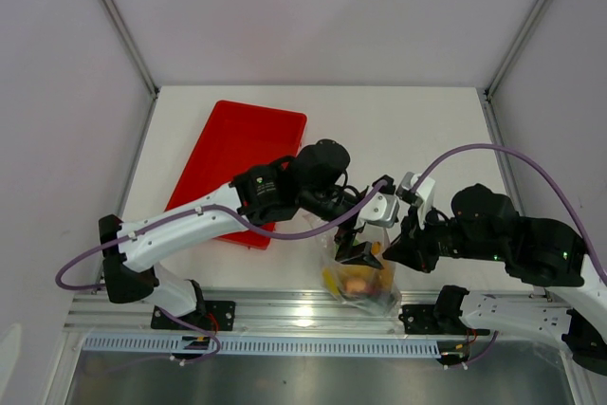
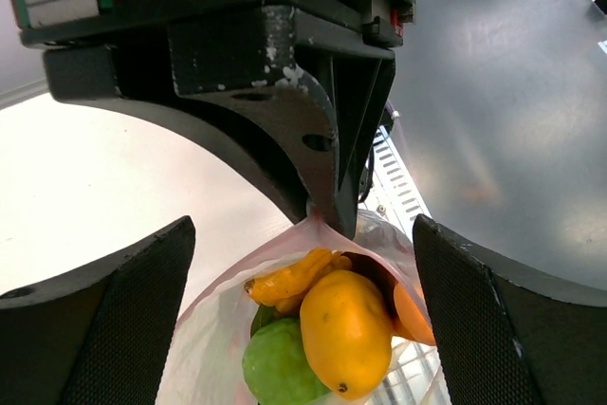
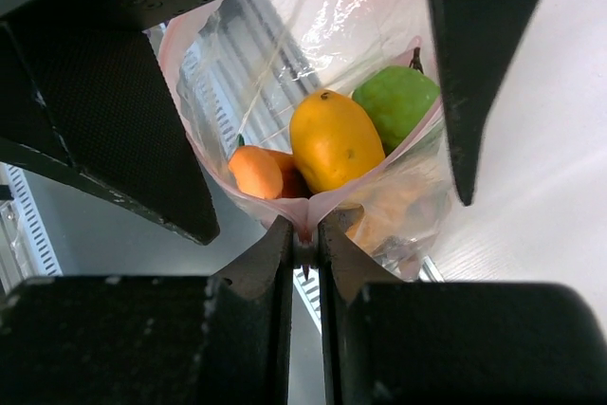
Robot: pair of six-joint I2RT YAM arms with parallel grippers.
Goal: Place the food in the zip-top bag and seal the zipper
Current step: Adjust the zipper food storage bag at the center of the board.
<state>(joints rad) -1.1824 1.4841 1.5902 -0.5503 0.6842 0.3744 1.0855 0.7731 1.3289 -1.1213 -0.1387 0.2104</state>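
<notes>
- Right wrist view: right gripper (image 3: 305,234) nipped almost closed on the zip-top bag (image 3: 285,35), right on the pinkish zipper (image 3: 204,154), at the 6 o'clock end of the mouth.
- Left gripper (image 2: 302,234) spread wide, holding nothing, with a finger at 9 and another at 3 o'clock of the mouth.
- Top view: bag hanging at 6 o'clock above the table's front edge, between the arms; red tray (image 1: 242,149) around 10 o'clock from it.
- Already inside: mango (image 3: 332,139), lime (image 3: 398,101), orange fruit (image 3: 254,171). Mouth gaping, not sealed yet.
- Guessing thin, crinkly, slippery film. Light even when loaded, and saggy wherever unsupported.
- Best bet: grab the stiffer zipper strip opposite the pinch, then squeeze along it. Skip the loose film, probably slides right out.
</notes>
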